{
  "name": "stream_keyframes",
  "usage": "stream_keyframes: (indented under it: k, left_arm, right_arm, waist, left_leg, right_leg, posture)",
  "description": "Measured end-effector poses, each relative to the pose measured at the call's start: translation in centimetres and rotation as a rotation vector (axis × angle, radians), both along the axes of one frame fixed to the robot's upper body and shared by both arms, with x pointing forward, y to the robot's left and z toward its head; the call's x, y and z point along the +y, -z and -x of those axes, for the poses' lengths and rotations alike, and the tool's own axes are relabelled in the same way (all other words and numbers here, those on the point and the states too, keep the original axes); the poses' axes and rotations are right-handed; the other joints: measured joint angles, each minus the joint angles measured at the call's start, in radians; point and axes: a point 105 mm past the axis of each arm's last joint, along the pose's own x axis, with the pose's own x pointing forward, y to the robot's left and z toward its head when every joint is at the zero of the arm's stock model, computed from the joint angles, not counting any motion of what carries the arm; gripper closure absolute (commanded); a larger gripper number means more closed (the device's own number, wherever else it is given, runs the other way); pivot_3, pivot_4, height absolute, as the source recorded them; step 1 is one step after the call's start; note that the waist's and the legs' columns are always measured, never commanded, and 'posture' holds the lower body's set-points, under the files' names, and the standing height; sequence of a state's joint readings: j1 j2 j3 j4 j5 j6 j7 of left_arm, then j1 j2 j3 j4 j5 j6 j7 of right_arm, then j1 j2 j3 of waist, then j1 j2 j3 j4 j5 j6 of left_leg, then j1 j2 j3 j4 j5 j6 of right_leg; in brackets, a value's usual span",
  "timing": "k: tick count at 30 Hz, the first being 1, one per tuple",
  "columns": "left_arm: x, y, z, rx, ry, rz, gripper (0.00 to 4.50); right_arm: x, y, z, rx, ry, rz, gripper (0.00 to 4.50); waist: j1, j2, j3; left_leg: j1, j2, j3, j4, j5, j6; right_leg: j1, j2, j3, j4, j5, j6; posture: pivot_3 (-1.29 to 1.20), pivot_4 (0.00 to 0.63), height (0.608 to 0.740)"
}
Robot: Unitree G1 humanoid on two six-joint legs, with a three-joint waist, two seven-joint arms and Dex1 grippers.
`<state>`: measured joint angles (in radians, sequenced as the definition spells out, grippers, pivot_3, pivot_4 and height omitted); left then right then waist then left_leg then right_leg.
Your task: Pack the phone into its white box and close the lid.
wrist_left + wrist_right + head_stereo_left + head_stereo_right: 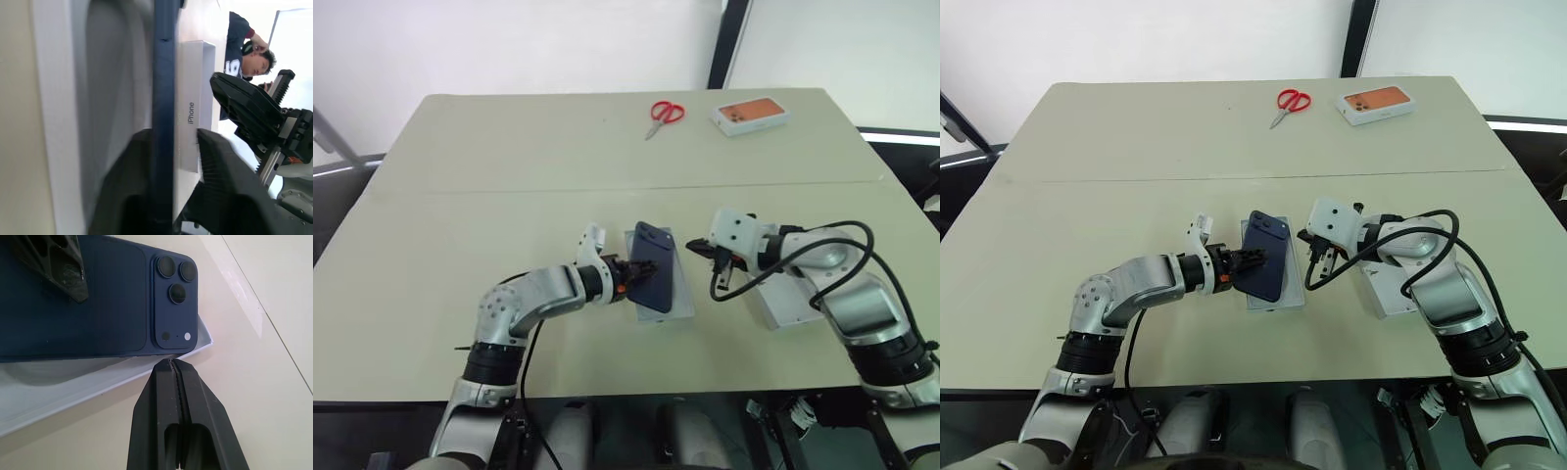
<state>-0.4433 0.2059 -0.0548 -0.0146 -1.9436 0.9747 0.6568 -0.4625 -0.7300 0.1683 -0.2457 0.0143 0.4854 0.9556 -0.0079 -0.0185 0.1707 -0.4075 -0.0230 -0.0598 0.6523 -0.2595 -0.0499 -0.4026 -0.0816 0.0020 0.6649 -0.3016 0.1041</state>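
Left eye view: the phone [655, 266] lies tilted over the white box [679, 291] at frame centre on the table [509, 157]. The left claw [635, 271] has a finger on each side of the phone's edge. The right claw [700, 247] is pressed together just right of the box. The lid [780, 303] lies under the right arm. Red scissors [663, 117] and an orange-printed box [750, 115] sit at the top.

Left wrist view: the phone's edge [164, 112] stands between the fingers [220, 171], a gap showing on one side.

Right wrist view: closed fingertips [171, 369] hover in front of the box rim [146, 368] below the camera cluster [173, 303].

Left gripper [1246, 262] fingers parted; right gripper [174, 363] fingers pressed together.
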Motion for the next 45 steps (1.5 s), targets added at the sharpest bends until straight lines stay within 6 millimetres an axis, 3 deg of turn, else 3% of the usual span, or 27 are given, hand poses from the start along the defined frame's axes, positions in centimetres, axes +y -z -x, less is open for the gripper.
stream_keyframes:
  k: [3,18,29,36,45]
  left_arm:
    - [0.0,-0.1,0.2,-0.011,0.018,0.002,0.11]
    - [2.6,-1.0,2.5,-0.178,0.150,-0.096,0.11]
    - [1.2,-1.2,3.3,-0.206,0.234,-0.114,0.11]
    - [3.1,-1.0,2.9,-0.217,0.210,-0.171,0.11]
    - [9.4,-2.2,1.8,-0.325,0.091,-0.316,0.11]
  right_arm:
    - [-0.1,0.0,0.0,-0.001,0.004,0.003,4.50]
    - [-0.1,0.4,-0.1,0.008,0.003,0.005,4.50]
    - [-0.1,0.5,-0.4,0.008,0.014,-0.002,4.50]
    - [-0.1,0.5,-0.4,0.006,0.015,-0.002,4.50]
    - [-0.4,0.8,-0.4,0.016,0.023,0.000,4.50]
  waist:
    - [-0.001,0.000,0.000]
    - [-0.002,0.000,0.000]
    - [-0.003,0.000,0.000]
    - [-0.003,0.000,0.000]
    - [-0.004,0.001,0.000]
  left_leg:
    - [0.000,0.000,0.000,0.000,0.000,0.000]
    - [0.000,0.001,0.000,0.000,0.000,0.000]
    - [0.000,0.001,0.000,0.000,0.000,0.000]
    - [0.000,0.001,0.000,0.000,-0.001,0.001]
    - [0.000,0.001,0.000,-0.001,-0.002,0.004]
  right_leg:
    - [0.000,0.000,0.000,0.000,0.000,0.000]
    - [0.000,0.000,0.000,0.000,0.000,0.000]
    - [0.000,0.000,0.000,0.000,0.000,0.000]
    - [0.000,0.000,0.000,0.000,0.000,0.000]
    - [0.000,0.001,0.000,0.000,0.000,0.000]
  posture:
    - [0.00,0.150,0.740]
    - [0.00,0.150,0.740]
    - [0.00,0.150,0.740]
    - [0.00,0.150,0.740]
    - [0.00,0.150,0.740]
